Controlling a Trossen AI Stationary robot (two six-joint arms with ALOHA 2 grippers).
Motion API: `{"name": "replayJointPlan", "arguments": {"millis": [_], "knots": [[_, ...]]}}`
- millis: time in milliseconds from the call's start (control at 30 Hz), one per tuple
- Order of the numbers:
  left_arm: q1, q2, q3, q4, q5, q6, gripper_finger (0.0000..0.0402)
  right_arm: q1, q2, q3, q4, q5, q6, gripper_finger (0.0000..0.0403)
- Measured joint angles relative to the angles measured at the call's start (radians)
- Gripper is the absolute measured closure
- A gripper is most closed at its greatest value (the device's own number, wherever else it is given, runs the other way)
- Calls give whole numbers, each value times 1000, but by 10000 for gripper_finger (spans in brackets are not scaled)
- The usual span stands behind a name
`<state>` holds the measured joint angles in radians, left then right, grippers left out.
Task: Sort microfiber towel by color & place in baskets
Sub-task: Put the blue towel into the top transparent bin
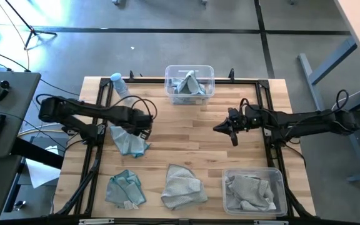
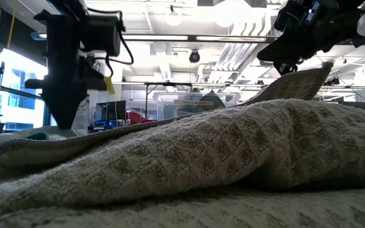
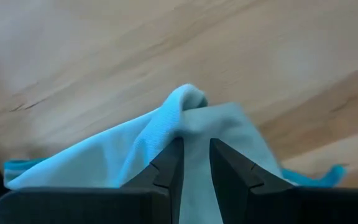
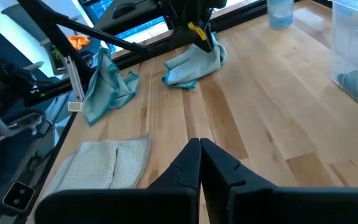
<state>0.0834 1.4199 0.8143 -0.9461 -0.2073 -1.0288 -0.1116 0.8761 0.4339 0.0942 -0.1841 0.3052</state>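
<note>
Just above the teal towel [image 1: 129,141] at 9 o'clock on the surface [image 1: 192,144], your left tool [image 1: 141,127] is nearly closed on it; lift fast and it slips. The right tool [image 1: 225,129] hovers closed, empty. Teal bin [image 1: 189,82] sits at 12, grey bin [image 1: 253,190] at 5; don't mix them.

Bright, even daylight. Blue-white glare at the upper left of the overhead picture. At table height, a grey towel [image 2: 233,158] fills the foreground, blurred; ceiling lights glare above.
</note>
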Motion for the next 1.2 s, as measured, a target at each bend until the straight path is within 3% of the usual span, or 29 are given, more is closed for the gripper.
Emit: {"name": "replayJointPlan", "arguments": {"millis": [267,633,867,1000,1200], "knots": [[0,65,0,-5,94,-15,332,0,0,0,0,-46,5,403],[4,60,0,1,109,-17,241,0,0,0,-1,-50,7,403],[4,10,0,-1,177,-71,228,0,1,0,-1,-49,7,403],[4,-21,0,-31,165,-87,227,0,1,0,-1,-48,7,403],[1,-33,1,-139,54,-94,227,0,1,0,-1,-48,7,403]]}}
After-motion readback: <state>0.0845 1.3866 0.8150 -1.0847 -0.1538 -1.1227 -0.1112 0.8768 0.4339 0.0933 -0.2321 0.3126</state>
